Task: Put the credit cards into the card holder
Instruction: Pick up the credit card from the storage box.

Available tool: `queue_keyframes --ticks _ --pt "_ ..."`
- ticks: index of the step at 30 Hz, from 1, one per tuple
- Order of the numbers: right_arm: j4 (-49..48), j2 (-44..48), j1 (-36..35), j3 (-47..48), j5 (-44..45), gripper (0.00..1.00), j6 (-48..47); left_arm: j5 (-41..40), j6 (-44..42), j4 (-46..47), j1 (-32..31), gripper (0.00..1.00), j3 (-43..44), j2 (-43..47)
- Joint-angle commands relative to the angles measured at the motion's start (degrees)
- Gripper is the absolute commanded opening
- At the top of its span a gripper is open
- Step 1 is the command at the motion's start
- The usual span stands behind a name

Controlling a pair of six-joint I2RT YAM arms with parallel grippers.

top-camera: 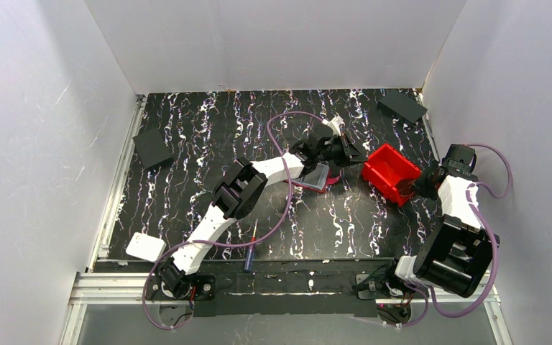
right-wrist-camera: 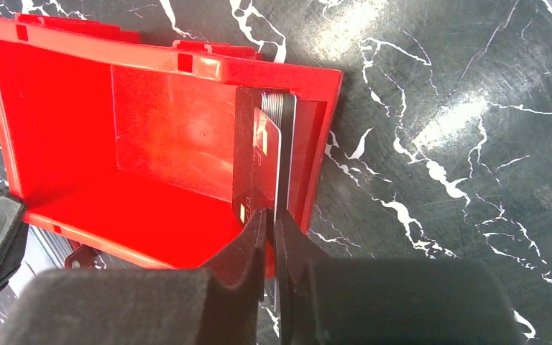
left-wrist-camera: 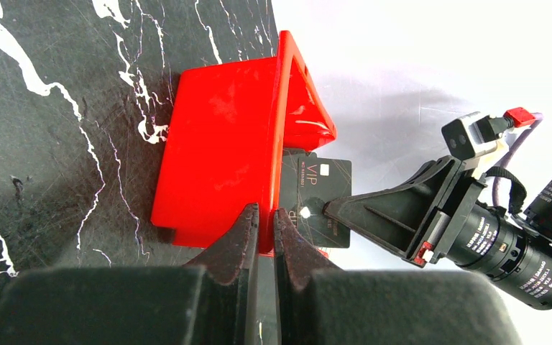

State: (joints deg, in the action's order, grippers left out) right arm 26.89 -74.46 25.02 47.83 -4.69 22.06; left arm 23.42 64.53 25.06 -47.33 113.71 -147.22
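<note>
The red card holder, with a grey-blue face up, lies at mid-table under my left wrist. My left gripper is shut on the rim of the red bin at its left corner. My right gripper reaches into the bin and is shut on a dark credit card marked VIP, held on edge. Several more cards stand stacked against the bin's wall behind it.
Two black flat squares lie at the far left and the far right corner. A white block and a blue-handled tool lie near the front edge. White walls enclose the table on three sides.
</note>
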Motion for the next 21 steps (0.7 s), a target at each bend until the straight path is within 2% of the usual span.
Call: queue_keyframes --ticks 1,4,7,21 --pt "4.1 1.5 1.3 -1.0 6.7 0.12 -2.0 -2.8 -1.5 -2.3 3.0 0.00 -0.7 2.4" --pt "3.9 1.7 1.3 -0.9 7.0 0.09 -1.8 -2.6 -1.2 -2.3 3.2 0.00 -0.5 2.3" --pt "4.1 1.3 1.5 -0.5 5.6 0.01 -1.2 -2.4 -1.2 -2.3 3.2 0.00 -0.5 2.2" --pt "5.7 3.6 1.5 3.9 3.1 0.01 1.6 0.4 0.3 -2.3 3.0 0.00 0.5 1.1"
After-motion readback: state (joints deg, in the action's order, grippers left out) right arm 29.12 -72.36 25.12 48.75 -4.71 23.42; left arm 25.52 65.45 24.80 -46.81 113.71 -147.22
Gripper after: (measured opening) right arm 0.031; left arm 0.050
